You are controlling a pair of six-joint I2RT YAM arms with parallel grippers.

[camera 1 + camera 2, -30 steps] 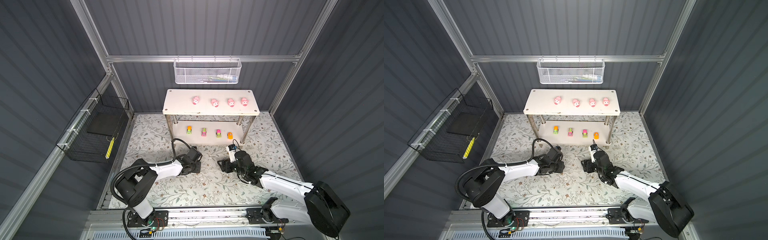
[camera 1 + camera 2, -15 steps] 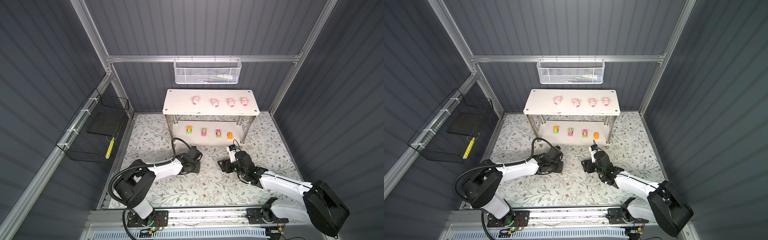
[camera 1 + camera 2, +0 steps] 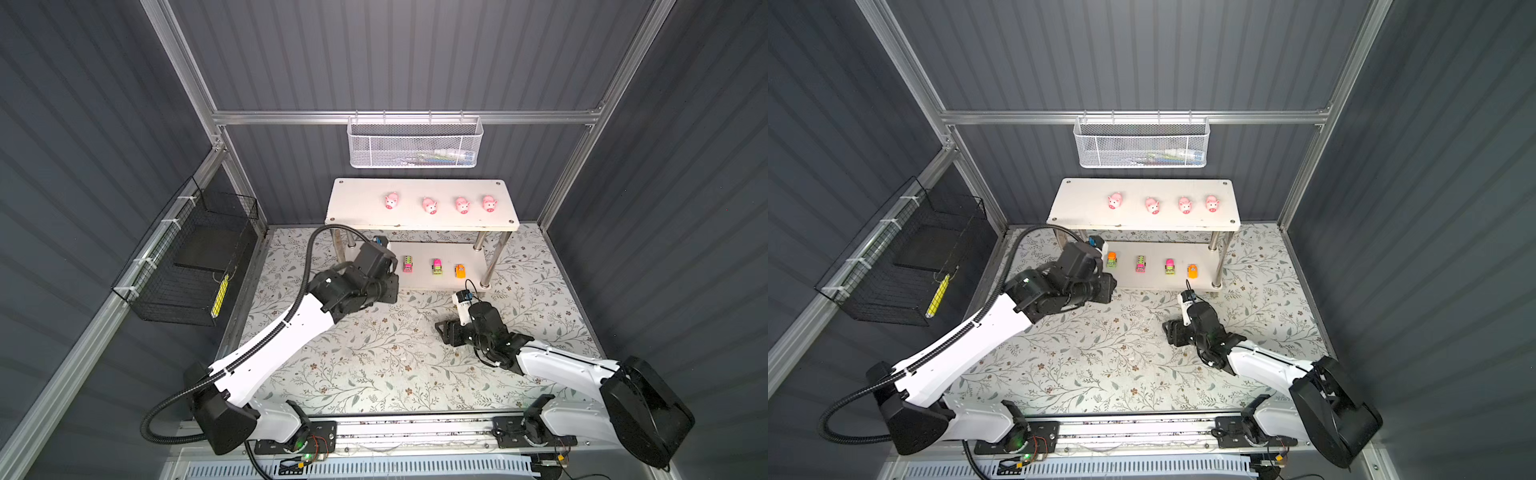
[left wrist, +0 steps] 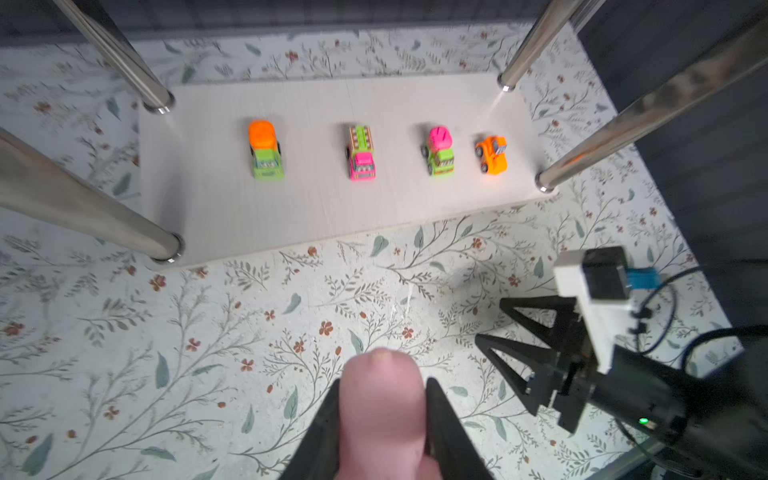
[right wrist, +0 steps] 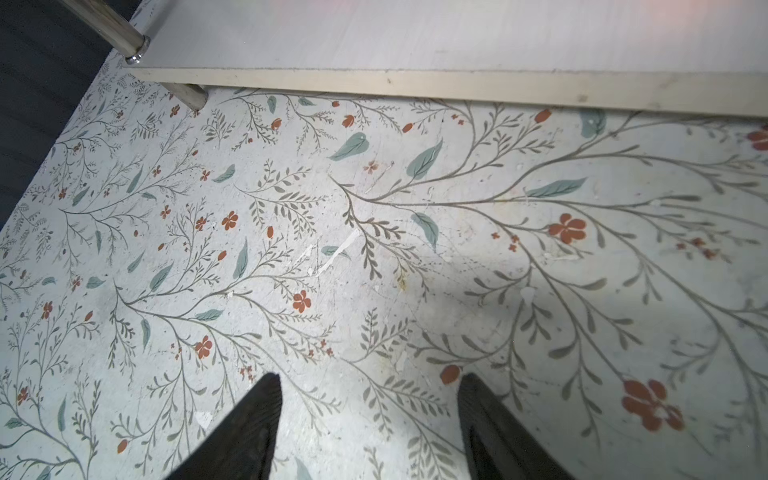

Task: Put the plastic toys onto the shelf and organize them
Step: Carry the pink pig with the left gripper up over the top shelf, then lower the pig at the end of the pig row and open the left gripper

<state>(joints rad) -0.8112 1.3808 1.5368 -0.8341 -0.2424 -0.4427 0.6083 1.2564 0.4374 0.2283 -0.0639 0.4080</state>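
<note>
No legible text, number or brand mark anywhere. Pack [image 3: 446, 157] in mesh basket [image 3: 374, 143] has coloured print, too small to read. Yellow strip [image 3: 220, 293] in wire basket [image 3: 166, 291] has dark marks, blurred. Green truck [image 4: 266, 160] has a front marking, smeared in the left wrist view; cannot tell letters from grille.

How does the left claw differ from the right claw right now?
The left claw is shut; the right claw is open. The left claw holds a pink pig; the right claw holds nothing. The left claw looks nearer the shelf than the right claw. Both are black, over the floral mat.
</note>
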